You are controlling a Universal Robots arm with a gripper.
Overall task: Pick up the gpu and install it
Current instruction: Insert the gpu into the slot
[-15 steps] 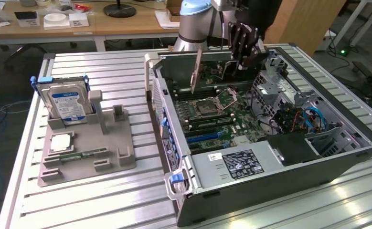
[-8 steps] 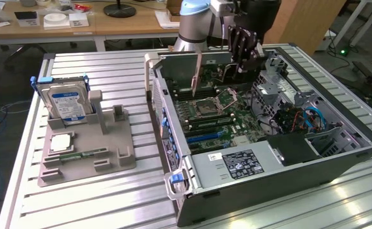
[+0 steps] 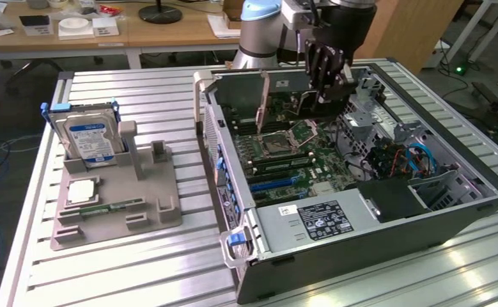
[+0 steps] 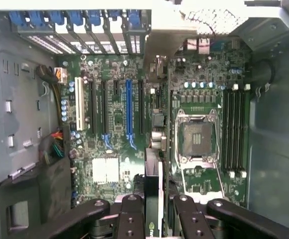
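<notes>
In the wrist view the gpu shows edge-on as a thin dark card with a light strip, clamped between the two black fingers. My gripper is shut on it. The card hangs above the motherboard, close to the long blue expansion slot and the black slot beside it, clear of both. In the exterior view my gripper reaches down into the far end of the open computer case, with the gpu at its tip above the board.
The CPU socket and the memory slots lie beside the card. A power supply and cables occupy the case's near end. On the exterior view's left, a grey fixture holds a blue-labelled hard drive and a green memory stick.
</notes>
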